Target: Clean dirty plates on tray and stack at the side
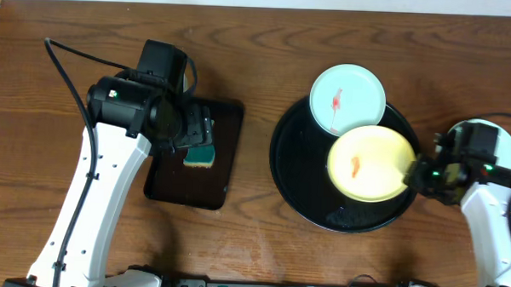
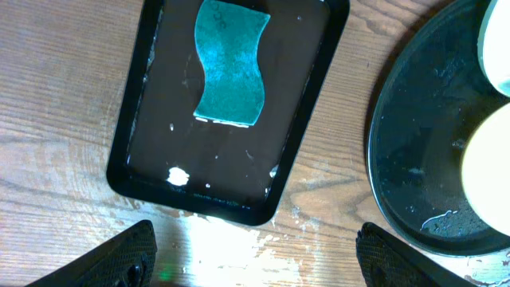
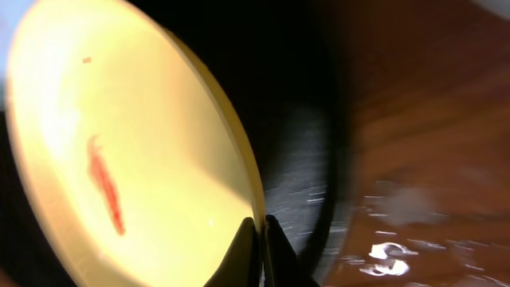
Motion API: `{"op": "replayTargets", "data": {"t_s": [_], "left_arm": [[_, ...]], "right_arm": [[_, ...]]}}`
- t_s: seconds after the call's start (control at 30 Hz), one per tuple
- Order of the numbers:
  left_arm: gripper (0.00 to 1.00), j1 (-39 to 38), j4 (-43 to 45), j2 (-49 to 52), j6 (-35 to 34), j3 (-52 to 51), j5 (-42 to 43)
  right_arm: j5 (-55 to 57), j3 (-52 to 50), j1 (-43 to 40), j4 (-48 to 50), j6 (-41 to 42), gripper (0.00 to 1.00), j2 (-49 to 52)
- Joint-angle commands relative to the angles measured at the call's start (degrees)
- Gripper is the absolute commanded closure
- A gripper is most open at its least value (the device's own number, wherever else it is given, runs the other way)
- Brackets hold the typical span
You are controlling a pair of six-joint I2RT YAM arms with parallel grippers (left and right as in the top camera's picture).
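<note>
At near right of the counter [image 1: 260,246], right fingers [image 3: 241,255] pinch the rim of the yellow plate [image 1: 370,164], red streak at centre. It sits over the round black tray [image 1: 297,170], overlapping the mint plate [image 1: 347,95] at the far rim. Further left, left fingers [image 2: 127,255] spread wide, holding nothing, above the rectangular tray [image 2: 215,167] bearing a teal sponge [image 2: 229,68].
</note>
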Motion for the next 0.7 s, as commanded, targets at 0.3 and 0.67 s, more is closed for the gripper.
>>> {"op": "replayTargets", "data": {"t_s": [0.3,0.67], "left_arm": [[0.19,0.0,-0.2,-0.3,0.8,0.1,-0.9],[0.19,0.0,2.6,-0.1,-0.9,-0.4,0.0]], "right_arm": [[11.8,-12.8,18.7,22.0,8.2,0.93,4.2],[0.8,0.7,18.0,9.0,-9.2,0.63,-7.3]]}}
